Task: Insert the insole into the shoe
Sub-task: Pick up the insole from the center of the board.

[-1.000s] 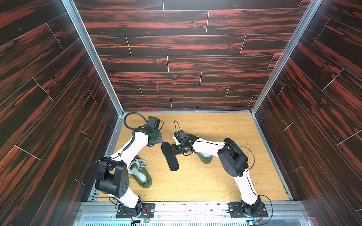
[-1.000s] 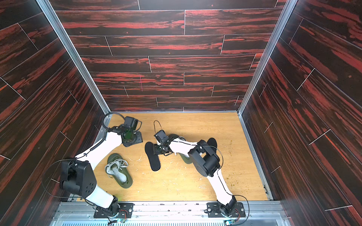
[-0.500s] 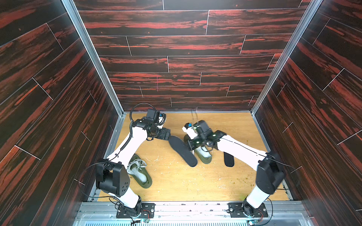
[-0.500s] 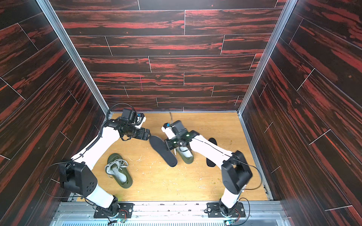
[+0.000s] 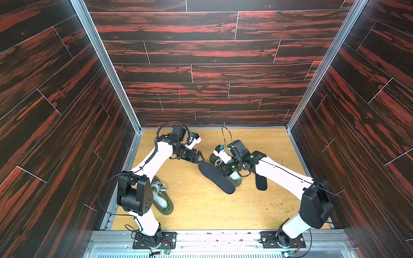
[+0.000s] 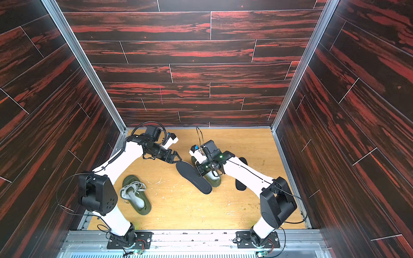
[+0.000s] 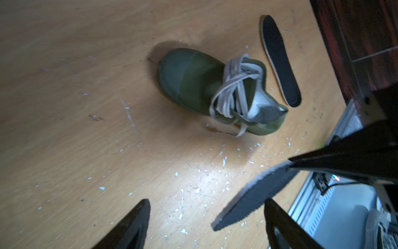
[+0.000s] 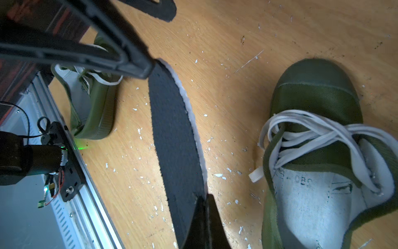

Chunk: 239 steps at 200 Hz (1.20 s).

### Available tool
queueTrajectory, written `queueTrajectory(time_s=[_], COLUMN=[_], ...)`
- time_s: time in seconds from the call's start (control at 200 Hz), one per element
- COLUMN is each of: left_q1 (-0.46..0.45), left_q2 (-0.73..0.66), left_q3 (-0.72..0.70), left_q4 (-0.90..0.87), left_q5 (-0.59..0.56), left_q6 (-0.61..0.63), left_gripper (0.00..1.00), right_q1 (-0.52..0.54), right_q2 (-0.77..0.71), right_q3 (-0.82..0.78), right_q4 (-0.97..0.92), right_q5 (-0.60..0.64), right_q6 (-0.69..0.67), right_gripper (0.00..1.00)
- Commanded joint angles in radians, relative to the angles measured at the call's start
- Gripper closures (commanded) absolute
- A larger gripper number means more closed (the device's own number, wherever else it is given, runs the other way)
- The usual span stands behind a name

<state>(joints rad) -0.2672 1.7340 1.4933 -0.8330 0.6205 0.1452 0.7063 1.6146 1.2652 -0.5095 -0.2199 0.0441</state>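
moved: over the last second the right arm has unfolded and its elbow has swung out toward the right wall; the insole has left its flat place in the middle of the table and come over beside the shoe; the left gripper has let its fingers spread.
table: pale wood, scuffed, shut in by dark red-streaked panels on three sides.
arms: the right arm reaches in from its base at the near right corner, the left arm from the near left; the two wrists meet toward the back of the table.
shoe: olive green, white laces loose, pale lining showing, toe toward the back wall; it stands under the right wrist.
second shoe: the same green, beside the left arm's elbow, well apart from the rest.
insole: black top, pale rim, raised off the table and tilted on edge; it runs along the side of the shoe that faces the left arm, not inside it.
spare insole: black, flat on the table on the shoe's other side, toward the right wall.
right gripper: pinched tight on the insole's long edge.
left gripper: fingers wide, the insole's free end between them; whether they touch it cannot be told.
flecks: white crumbs scattered over the wood.
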Motion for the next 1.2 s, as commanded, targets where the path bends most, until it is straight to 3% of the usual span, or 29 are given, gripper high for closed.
queueTrajectory(time_s=[0.0, 0.291, 0.431, 0.902, 1.002, 1.162, 1.192], left_q1=[-0.003, -0.010, -0.010, -0.021, -0.027, -0.030, -0.032], left_q2=[-0.007, 0.007, -0.008, -0.026, -0.032, -0.043, -0.047], left_q3=[-0.023, -0.027, -0.031, -0.030, -0.029, -0.034, -0.040], left_q4=[-0.048, -0.072, -0.074, -0.069, -0.073, -0.065, -0.049], left_q5=[0.087, 0.140, 0.168, 0.207, 0.211, 0.229, 0.229], left_q6=[0.055, 0.080, 0.088, 0.086, 0.089, 0.075, 0.061], left_gripper=[0.14, 0.23, 0.34, 0.55, 0.65, 1.00, 1.00], right_q1=[-0.002, -0.029, -0.030, -0.034, -0.034, -0.034, -0.033], right_q2=[-0.035, -0.013, 0.002, 0.042, 0.050, 0.059, 0.059], right_q3=[-0.013, 0.036, 0.060, 0.101, 0.113, 0.125, 0.124], right_q4=[0.023, 0.035, 0.037, 0.045, 0.043, 0.043, 0.044], right_q5=[-0.025, -0.074, -0.077, -0.112, -0.108, -0.104, -0.094], right_q6=[-0.039, -0.081, -0.093, -0.103, -0.103, -0.100, -0.100], right_gripper=[1.00, 1.00, 1.00, 1.00, 1.00, 0.96, 0.94])
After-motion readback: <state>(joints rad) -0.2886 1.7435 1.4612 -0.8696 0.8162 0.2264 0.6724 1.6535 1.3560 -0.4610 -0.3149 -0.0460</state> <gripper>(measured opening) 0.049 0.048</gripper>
